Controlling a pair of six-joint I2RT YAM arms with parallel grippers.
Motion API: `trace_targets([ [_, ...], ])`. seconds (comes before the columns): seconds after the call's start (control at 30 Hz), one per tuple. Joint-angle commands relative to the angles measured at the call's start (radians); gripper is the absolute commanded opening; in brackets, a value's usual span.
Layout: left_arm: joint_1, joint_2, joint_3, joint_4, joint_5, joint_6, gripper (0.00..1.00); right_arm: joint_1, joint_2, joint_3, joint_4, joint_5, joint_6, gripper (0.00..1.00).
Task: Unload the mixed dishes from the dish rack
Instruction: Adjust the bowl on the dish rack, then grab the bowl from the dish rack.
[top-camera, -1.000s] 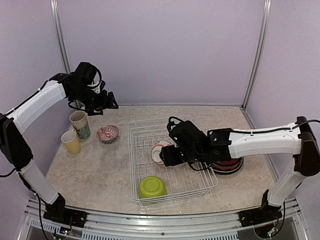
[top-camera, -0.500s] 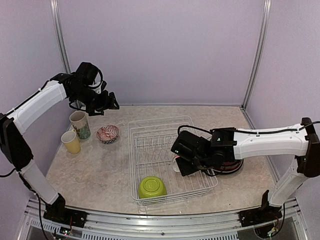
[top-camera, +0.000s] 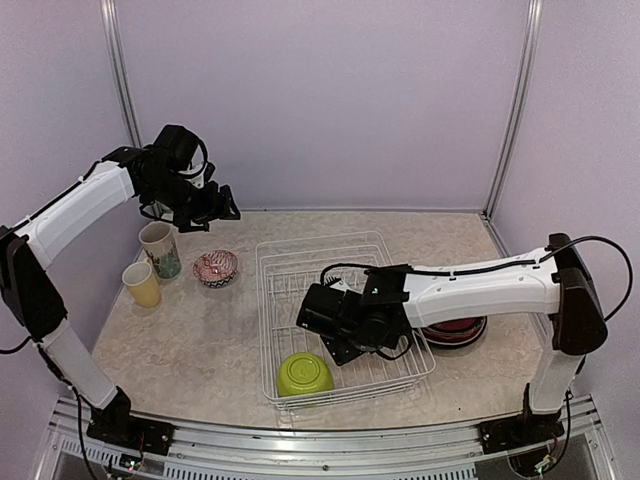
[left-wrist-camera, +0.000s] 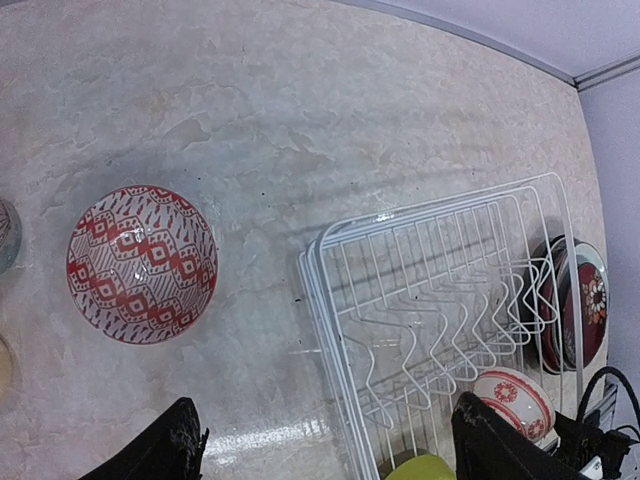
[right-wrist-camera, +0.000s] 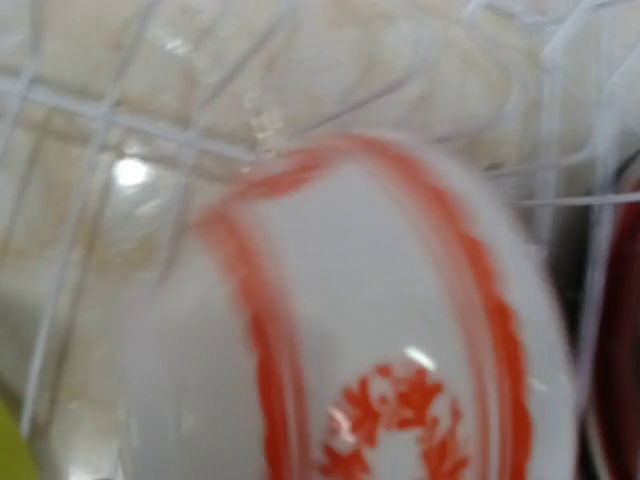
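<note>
Right gripper (top-camera: 318, 320) swung back left from dish rack (top-camera: 290, 275) right rim to rack middle. Jaw spread cannot be told. White-red bowl (right-wrist-camera: 350, 330) in rack just under it, blurred; hold unclear. Lime green bowl (top-camera: 304, 374) upturned against rack near rim. Left gripper (left-wrist-camera: 325, 425) wide apart, empty, high beyond rack far-left corner.

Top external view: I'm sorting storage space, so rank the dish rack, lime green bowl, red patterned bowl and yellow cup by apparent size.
1. dish rack
2. lime green bowl, though it sits nearer the camera
3. red patterned bowl and yellow cup: too alike to rank
</note>
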Motion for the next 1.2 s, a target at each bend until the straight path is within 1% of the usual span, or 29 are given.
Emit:
trace_targets([
  [0.0, -0.005, 0.008, -0.004, -0.002, -0.004, 0.007, 0.82, 0.007, -0.067, -0.085, 0.189, -0.159, -0.097, 0.93],
  [0.13, -0.006, 0.008, -0.003, -0.002, -0.002, 0.007, 0.82, 0.005, -0.190, -0.192, 0.445, -0.321, -0.152, 0.98],
  [0.2, -0.005, 0.008, -0.003, -0.003, -0.002, 0.007, 0.82, -0.001, -0.232, -0.231, 0.525, -0.349, -0.151, 0.99],
  [0.37, -0.008, 0.007, -0.004, -0.002, 0.001, 0.008, 0.82, -0.043, -0.302, -0.292, 0.584, -0.332, -0.101, 1.00],
  [0.47, -0.014, 0.004, -0.004, -0.001, 0.011, 0.010, 0.83, -0.101, -0.310, -0.321, 0.572, -0.325, -0.029, 0.99],
  [0.53, -0.018, 0.001, -0.008, 0.004, 0.016, 0.011, 0.83, -0.146, -0.300, -0.334, 0.540, -0.327, 0.039, 0.96],
  [0.6, -0.025, -0.002, -0.007, 0.004, 0.018, 0.014, 0.84, -0.179, -0.293, -0.348, 0.535, -0.341, 0.064, 0.90],
  [0.77, -0.037, -0.012, -0.016, 0.018, 0.046, 0.020, 0.87, -0.214, -0.261, -0.350, 0.589, -0.376, 0.056, 0.79],
  [0.83, -0.045, -0.017, -0.017, 0.022, 0.059, 0.025, 0.89, -0.215, -0.229, -0.331, 0.611, -0.401, 0.043, 0.76],
  [0.97, -0.070, -0.027, -0.024, 0.032, 0.061, 0.034, 0.91, -0.214, -0.155, -0.285, 0.623, -0.445, 0.025, 0.71],
  [1.07, -0.101, -0.036, -0.032, 0.040, 0.063, 0.038, 0.91, -0.211, -0.085, -0.224, 0.576, -0.440, 0.025, 0.60],
  [1.17, -0.130, -0.033, -0.028, 0.035, 0.053, 0.041, 0.90, -0.192, -0.015, -0.135, 0.488, -0.394, 0.013, 0.50],
])
